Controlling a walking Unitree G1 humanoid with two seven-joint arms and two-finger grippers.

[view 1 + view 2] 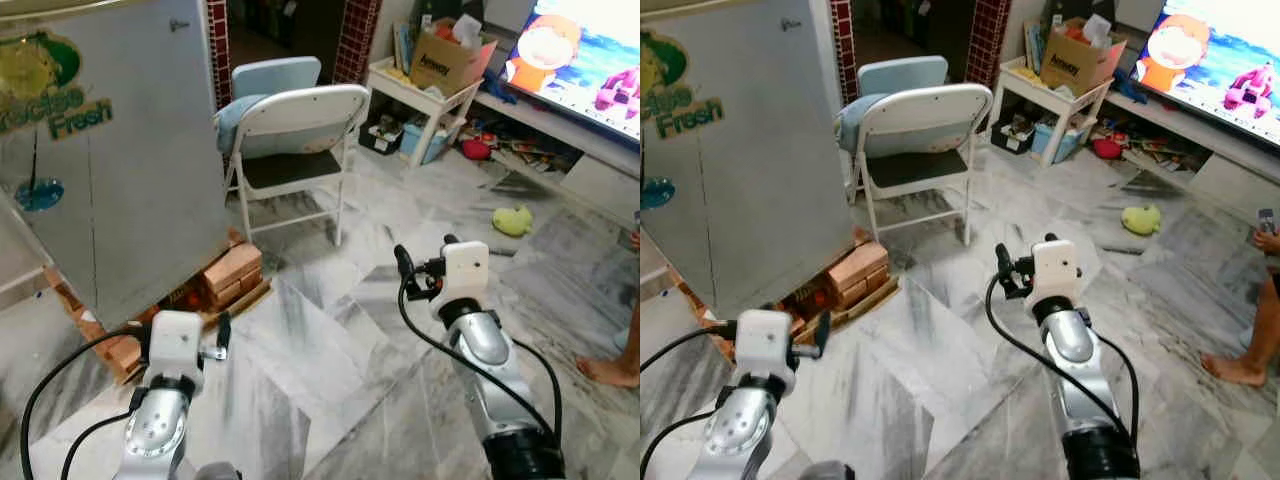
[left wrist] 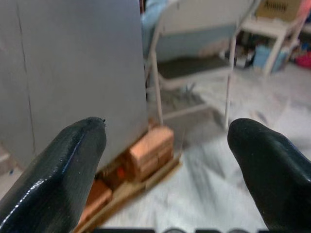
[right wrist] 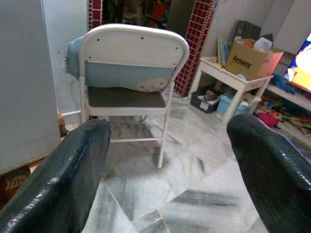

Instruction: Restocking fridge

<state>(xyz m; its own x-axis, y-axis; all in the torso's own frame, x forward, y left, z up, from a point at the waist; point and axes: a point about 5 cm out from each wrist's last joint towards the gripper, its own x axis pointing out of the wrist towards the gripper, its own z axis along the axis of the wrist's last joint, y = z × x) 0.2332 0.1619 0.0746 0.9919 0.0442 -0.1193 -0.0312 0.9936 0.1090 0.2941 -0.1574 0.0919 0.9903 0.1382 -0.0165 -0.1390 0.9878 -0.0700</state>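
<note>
A grey fridge (image 1: 120, 170) with a "Fresh" sticker stands at the left, its door shut, raised on bricks (image 1: 231, 274) and a wooden board. My left gripper (image 2: 167, 160) is open and empty, held low over the marble floor, facing the fridge's lower corner and the bricks. My right gripper (image 3: 167, 155) is also open with nothing between its fingers. It hangs above the floor to the right of the fridge, facing the folding chair (image 3: 129, 73). No groceries can be seen.
A white folding chair (image 1: 290, 130) with a blue cushion stands right of the fridge. To the right of it are a white side table (image 1: 420, 95) with a cardboard box, a TV (image 1: 590, 55), a green toy (image 1: 512, 220) on the floor, and a person's foot (image 1: 605, 370) at the right edge.
</note>
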